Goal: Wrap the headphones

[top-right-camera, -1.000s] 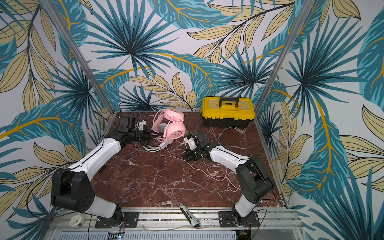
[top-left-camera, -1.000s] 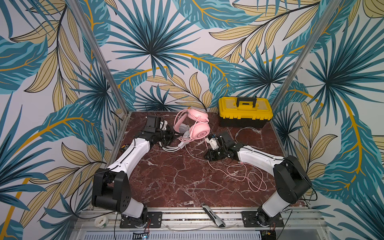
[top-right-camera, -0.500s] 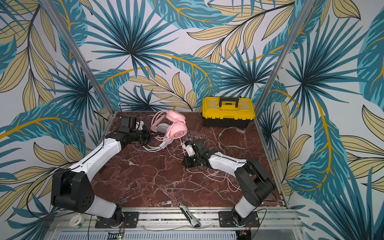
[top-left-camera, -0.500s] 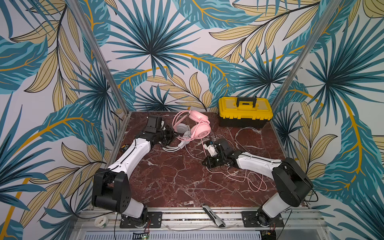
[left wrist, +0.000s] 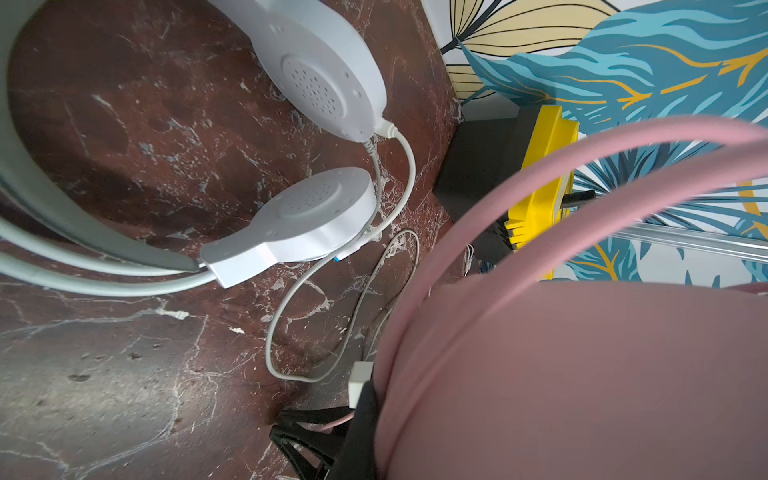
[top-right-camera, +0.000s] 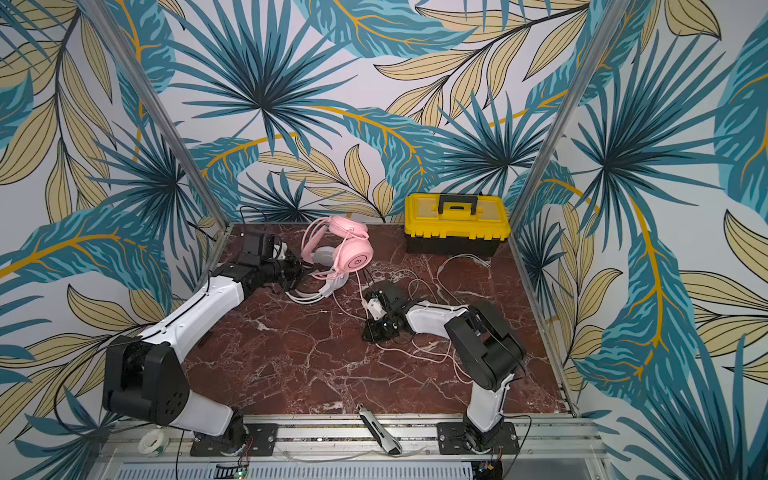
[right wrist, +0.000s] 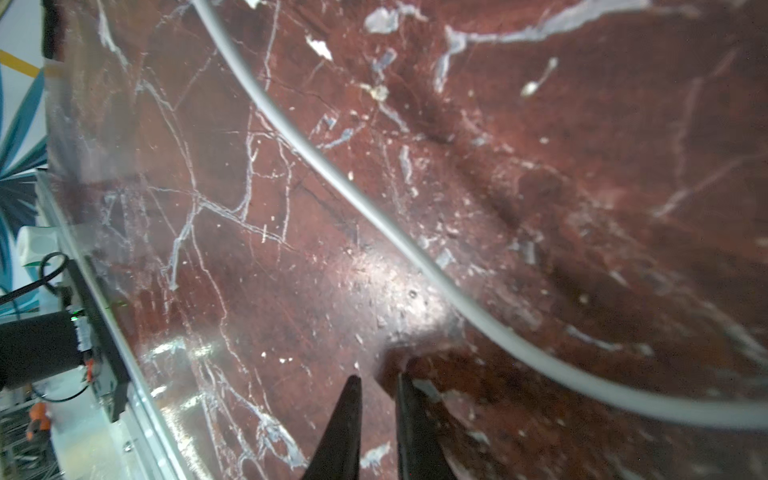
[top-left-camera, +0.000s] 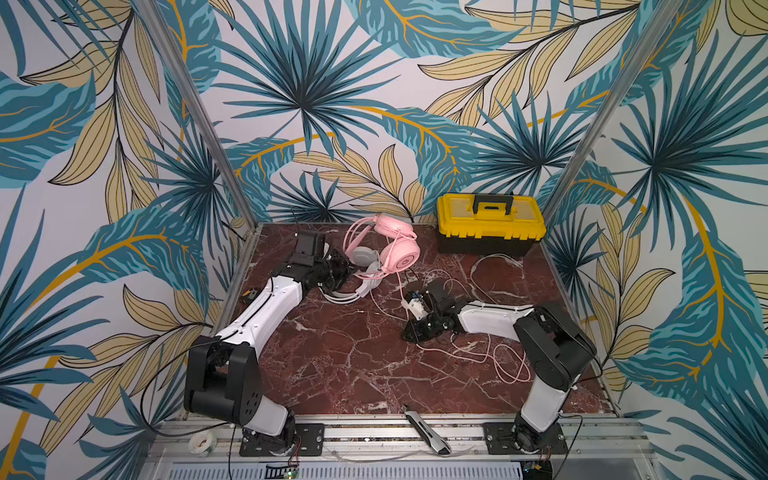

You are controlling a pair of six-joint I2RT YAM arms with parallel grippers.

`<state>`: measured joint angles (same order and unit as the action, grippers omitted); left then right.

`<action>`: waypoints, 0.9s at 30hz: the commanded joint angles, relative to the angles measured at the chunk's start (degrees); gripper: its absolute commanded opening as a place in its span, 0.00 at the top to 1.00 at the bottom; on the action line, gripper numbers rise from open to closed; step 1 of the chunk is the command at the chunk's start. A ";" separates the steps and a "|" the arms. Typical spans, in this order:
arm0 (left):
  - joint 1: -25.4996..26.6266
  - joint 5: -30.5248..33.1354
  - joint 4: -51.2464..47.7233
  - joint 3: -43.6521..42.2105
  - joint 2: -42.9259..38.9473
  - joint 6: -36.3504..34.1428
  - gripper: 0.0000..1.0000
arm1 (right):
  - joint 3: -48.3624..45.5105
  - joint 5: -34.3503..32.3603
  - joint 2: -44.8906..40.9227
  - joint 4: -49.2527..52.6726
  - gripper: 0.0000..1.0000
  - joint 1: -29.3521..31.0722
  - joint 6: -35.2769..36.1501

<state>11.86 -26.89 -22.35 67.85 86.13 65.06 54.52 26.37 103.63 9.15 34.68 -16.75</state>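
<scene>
The pink headphones (top-left-camera: 402, 254) (top-right-camera: 354, 257) stand tilted at the back of the marble table. My left gripper (top-left-camera: 343, 271) (top-right-camera: 297, 272) is shut on them at the headband side, which fills the left wrist view as a pink band (left wrist: 582, 353) beside my gripper (left wrist: 332, 419). The white headphones (top-left-camera: 348, 294) (top-right-camera: 309, 296) lie under and beside them, earcups (left wrist: 324, 208) down on the table. My right gripper (top-left-camera: 409, 332) (top-right-camera: 370, 332) (right wrist: 378, 380) points down at the table's middle, slightly open and holding nothing. A pale cable (right wrist: 374, 216) runs past it.
A yellow and black toolbox (top-left-camera: 490, 224) (top-right-camera: 457, 224) stands at the back right. Loose pink cable (top-left-camera: 511, 374) and white cable (top-left-camera: 490, 259) lie around the right arm. A utility knife (top-left-camera: 428, 430) and a tape roll (top-left-camera: 200, 444) rest on the front rail.
My right gripper has moved toward the front of the table, dropped low, and its fingers have parted a little. The left gripper and the pink headphones have barely shifted.
</scene>
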 commanded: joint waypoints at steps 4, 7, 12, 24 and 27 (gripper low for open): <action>-0.34 0.05 3.82 5.42 -2.17 1.04 1.00 | -0.50 2.94 2.60 2.81 0.78 0.40 2.20; -0.34 1.15 3.72 6.22 -1.92 1.22 1.00 | -2.00 4.20 1.93 2.76 0.77 0.42 2.43; -0.34 3.49 3.71 7.21 -0.93 1.39 1.00 | -6.41 6.59 -1.97 1.37 0.80 0.65 2.12; 1.14 12.65 -8.04 11.23 0.11 -6.03 1.00 | -9.65 4.95 -9.88 6.94 0.97 2.80 2.84; 2.18 16.35 -10.55 11.26 0.10 -7.80 1.00 | -8.51 3.76 -13.62 10.61 1.00 3.58 3.95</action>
<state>13.15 -14.79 -31.64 76.69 86.80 59.86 45.80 31.68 93.56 14.04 37.36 -14.48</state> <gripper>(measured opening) 0.078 0.057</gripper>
